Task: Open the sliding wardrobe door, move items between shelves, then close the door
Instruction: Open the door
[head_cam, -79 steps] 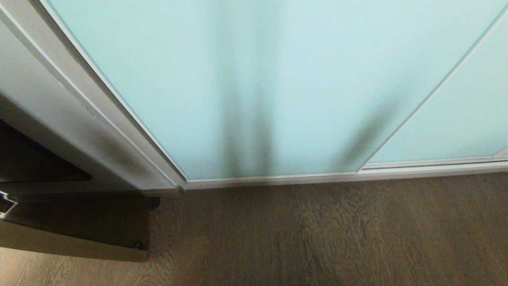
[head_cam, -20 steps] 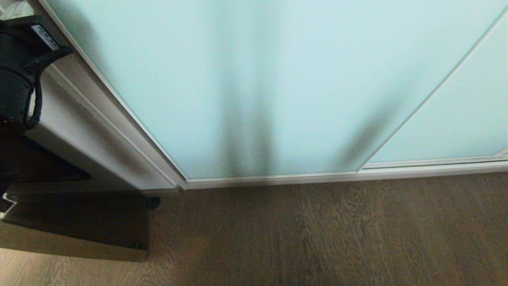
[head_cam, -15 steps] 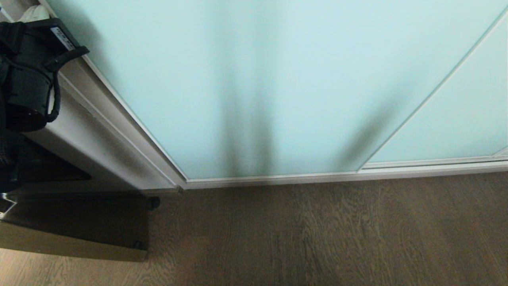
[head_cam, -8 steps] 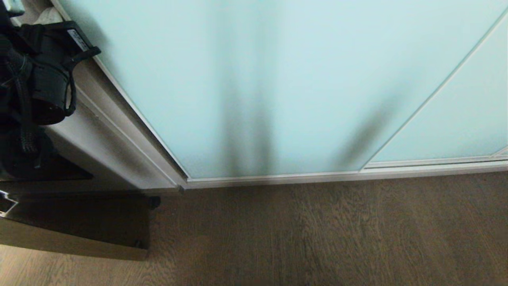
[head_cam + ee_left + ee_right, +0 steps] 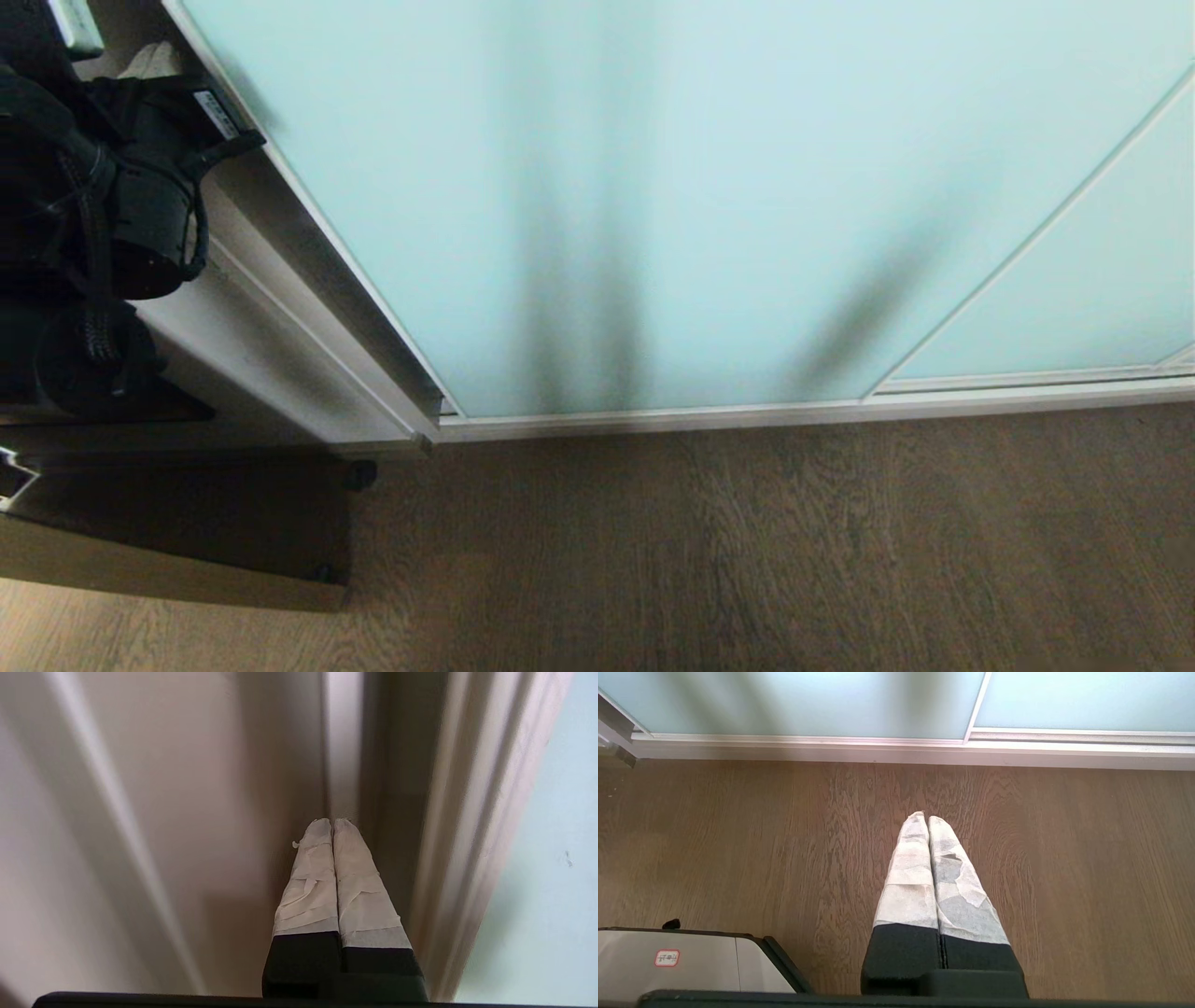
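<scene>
The sliding wardrobe door fills the upper frame and has slid slightly right, baring a dark gap at lower left. The left gripper, fingers pressed together and empty, pokes into that gap. The right gripper, likewise pinched empty, hangs over the wood floor. The wardrobe's inside is hidden.

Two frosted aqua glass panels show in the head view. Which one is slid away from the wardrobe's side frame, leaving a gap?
The wide sliding wardrobe door on the left: a dark gap runs beside its left edge, with the left gripper shut there. The narrower panel sits right.
</scene>
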{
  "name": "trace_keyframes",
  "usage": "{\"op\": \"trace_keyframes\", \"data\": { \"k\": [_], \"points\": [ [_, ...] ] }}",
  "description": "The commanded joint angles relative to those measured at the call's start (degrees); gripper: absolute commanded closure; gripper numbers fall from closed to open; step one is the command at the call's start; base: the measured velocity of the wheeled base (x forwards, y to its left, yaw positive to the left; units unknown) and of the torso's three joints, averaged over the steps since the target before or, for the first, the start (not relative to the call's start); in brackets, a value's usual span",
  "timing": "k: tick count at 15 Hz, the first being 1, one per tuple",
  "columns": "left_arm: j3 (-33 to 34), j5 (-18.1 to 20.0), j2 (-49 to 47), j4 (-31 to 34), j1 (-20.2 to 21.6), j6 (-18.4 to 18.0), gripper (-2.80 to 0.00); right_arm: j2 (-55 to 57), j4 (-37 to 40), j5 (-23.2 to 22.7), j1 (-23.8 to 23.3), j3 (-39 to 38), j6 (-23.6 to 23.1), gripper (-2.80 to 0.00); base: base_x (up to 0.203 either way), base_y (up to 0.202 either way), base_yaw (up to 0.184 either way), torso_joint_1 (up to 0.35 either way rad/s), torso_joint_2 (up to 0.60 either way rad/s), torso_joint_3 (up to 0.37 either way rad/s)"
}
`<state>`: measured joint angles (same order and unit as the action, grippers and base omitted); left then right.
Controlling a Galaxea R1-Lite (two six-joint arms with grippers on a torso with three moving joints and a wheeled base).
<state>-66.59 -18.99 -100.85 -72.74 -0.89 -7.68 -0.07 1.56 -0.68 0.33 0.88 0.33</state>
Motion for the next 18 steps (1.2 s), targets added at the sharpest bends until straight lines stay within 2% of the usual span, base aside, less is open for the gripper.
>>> {"op": "trace_keyframes", "data": {
  "k": [1, 4, 10, 18],
  "points": [
    [-0.4, 0.0, -0.7, -0.4, -2.3, -0.3, 0.0, -0.1, 0.0, 0.0, 0.0, 0.0, 0.0, 0.0, 0.0, 0.0, 0.0, 0.0, 0.0, 0.0],
    [-1.3, -0.2, -2.0, -0.4, -5.3, -1.2, 0.0, -0.1, 0.0, 0.0, 0.0, 0.0, 0.0, 0.0, 0.0, 0.0, 0.0, 0.0, 0.0, 0.0],
    [-4.9, -0.3, -5.9, -0.6, -8.5, -2.1, 0.0, -0.1, 0.0, 0.0, 0.0, 0.0, 0.0, 0.0, 0.0, 0.0, 0.0, 0.0, 0.0, 0.0],
    [-5.6, -0.6, -10.8, -2.5, -17.7, -4.3, 0.0, -0.1, 0.0, 0.0, 0.0, 0.0, 0.0, 0.0, 0.0, 0.0, 0.0, 0.0, 0.0, 0.0]
  ]
}}
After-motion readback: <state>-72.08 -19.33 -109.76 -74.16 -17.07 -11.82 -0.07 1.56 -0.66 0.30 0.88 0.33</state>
